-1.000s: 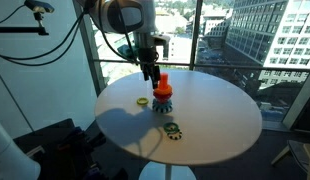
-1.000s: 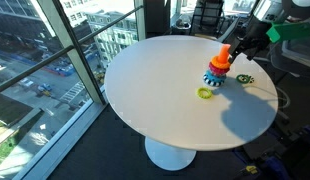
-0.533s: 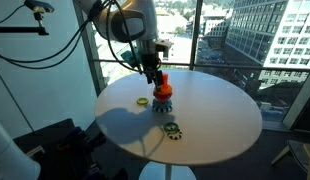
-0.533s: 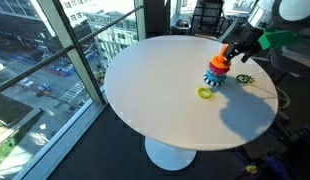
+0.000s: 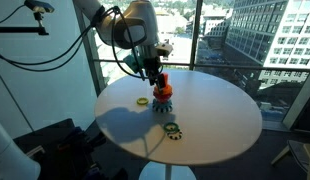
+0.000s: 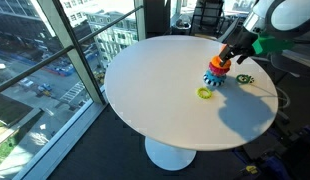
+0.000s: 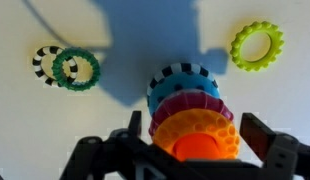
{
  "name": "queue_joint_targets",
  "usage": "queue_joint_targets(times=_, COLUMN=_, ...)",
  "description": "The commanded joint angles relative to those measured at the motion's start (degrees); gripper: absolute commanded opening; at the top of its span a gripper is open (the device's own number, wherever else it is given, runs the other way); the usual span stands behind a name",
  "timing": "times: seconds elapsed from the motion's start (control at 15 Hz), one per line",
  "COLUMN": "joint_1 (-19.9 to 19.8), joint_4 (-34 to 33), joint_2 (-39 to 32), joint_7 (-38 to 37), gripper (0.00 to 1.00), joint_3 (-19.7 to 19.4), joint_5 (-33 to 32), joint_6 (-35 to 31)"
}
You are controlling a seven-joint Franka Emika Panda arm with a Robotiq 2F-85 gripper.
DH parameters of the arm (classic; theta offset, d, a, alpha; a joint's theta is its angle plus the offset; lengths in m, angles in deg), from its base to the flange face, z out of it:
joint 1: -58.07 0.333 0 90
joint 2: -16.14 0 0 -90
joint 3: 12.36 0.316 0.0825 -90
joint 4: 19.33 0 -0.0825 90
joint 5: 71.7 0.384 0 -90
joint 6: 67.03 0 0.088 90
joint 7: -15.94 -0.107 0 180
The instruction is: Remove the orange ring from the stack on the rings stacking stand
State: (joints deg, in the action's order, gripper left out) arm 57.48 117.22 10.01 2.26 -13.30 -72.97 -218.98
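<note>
My gripper (image 7: 192, 130) is spread, one finger on either side of the orange ring (image 7: 181, 124); contact unclear. Ring sits atop the stack (image 7: 179, 92) on the stand (image 5: 163, 104).

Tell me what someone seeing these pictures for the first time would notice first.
The bright stack of toothed rings stands near the middle of the round white table, with the claw straddling the orange ring on top. In the wrist view, a yellow ring and a dark green ring lie loose on opposite sides of the stack.
</note>
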Motion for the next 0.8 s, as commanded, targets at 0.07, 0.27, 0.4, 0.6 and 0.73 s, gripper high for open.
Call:
queue_joint_targets(times=0.07, joint_1=0.71, joint_4=-0.89, joint_2=-1.25, joint_7=-1.07, gripper=1.0, joint_3=-0.36, joint_5=-0.1, joint_6=-2.36)
queue_joint_targets(times=0.27, joint_1=1.01, joint_4=-1.11, joint_2=-1.85, joint_7=-1.15, gripper=1.0, joint_3=-0.38, joint_5=-0.27, joint_6=-3.43)
queue_joint_targets(times=0.4, joint_1=1.26, joint_4=-1.2, joint_2=-2.22, joint_7=-1.27, gripper=1.0, joint_3=-0.4, joint_5=-0.35, joint_6=-4.0)
queue_joint_targets(times=0.6, joint_1=1.67, joint_4=-1.27, joint_2=-2.69, joint_7=-1.56, gripper=1.0, joint_3=-0.54, joint_5=-0.75, joint_6=-4.88)
queue_joint_targets(times=0.73, joint_1=1.98, joint_4=-1.31, joint_2=-2.89, joint_7=-2.16, gripper=1.0, joint_3=-0.79, joint_5=-1.42, joint_6=-5.11)
